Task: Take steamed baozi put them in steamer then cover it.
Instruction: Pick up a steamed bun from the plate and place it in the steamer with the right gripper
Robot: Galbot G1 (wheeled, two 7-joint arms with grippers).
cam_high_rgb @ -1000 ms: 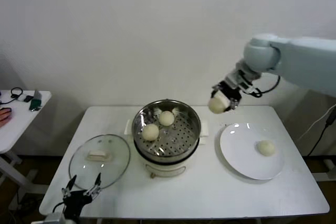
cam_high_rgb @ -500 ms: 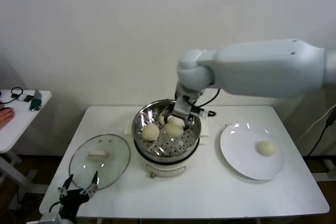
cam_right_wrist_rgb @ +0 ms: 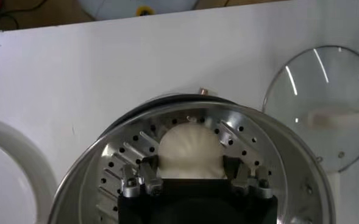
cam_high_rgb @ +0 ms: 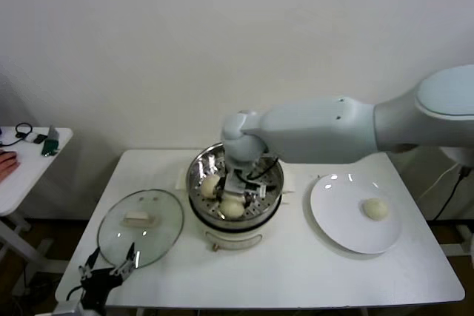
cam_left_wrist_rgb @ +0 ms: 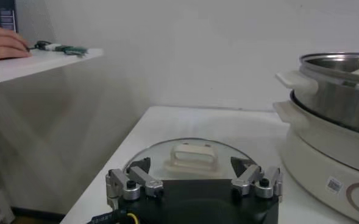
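right gripper grasping a baozi inside the steamer

another baozi sits on the plate at 3 o'clock. cover lies at 9 o'clock. left gripper waits nearby, jaws released.

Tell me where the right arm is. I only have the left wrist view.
Observer: Right pincer is down inside the steamer, over a bun.
Operator: Any buns left outside?
Observer: One more bun, on the plate to the steamer's right.
Operator: Anything above the lid?
Observer: No. The lid lies flat to the steamer's left. The left pincer sits open at the lid's near edge.
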